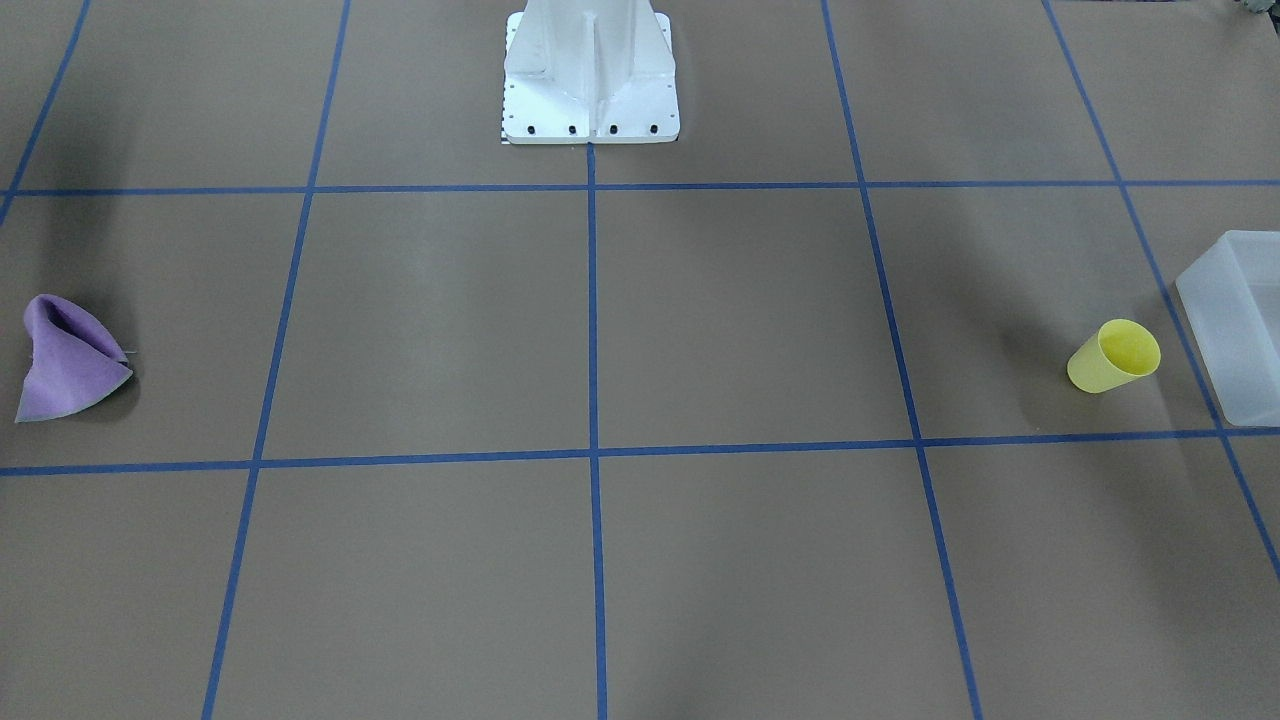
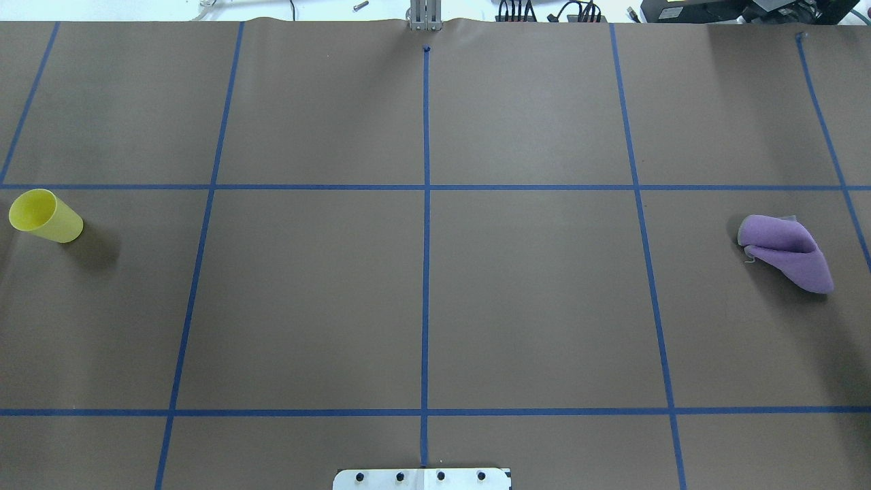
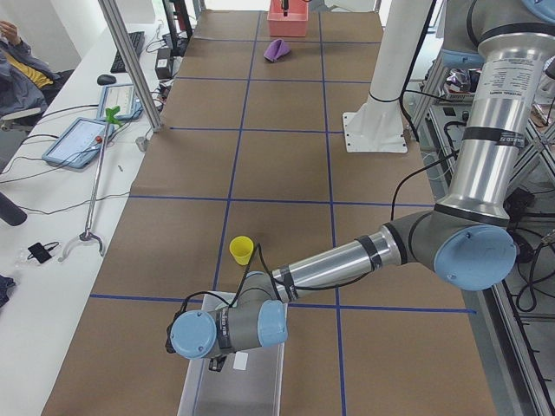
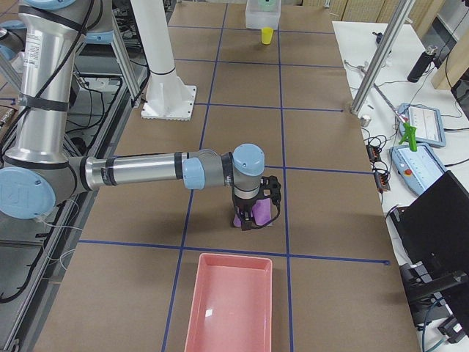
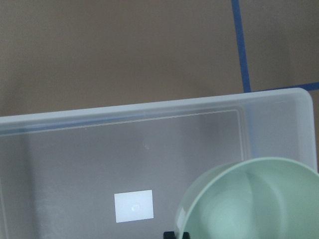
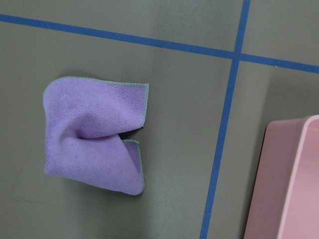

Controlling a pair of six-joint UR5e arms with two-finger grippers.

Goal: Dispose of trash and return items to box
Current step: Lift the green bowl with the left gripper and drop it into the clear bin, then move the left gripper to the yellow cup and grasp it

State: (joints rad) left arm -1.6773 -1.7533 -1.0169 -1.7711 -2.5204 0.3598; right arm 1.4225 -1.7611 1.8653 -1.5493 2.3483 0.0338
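The mint-green bowl hangs close under my left wrist camera, above the inside of the translucent box. My left gripper is over the box and shut on the bowl; only a black sliver of it shows in the wrist view. The yellow cup stands upright on the table beside the box; it also shows in the overhead view. My right gripper hovers right over a crumpled purple cloth. That gripper is open.
A pink tray sits at the table end near the purple cloth; its edge shows in the right wrist view. The white robot base stands mid-table at the back. Blue tape lines grid the brown table. A white label lies on the box floor.
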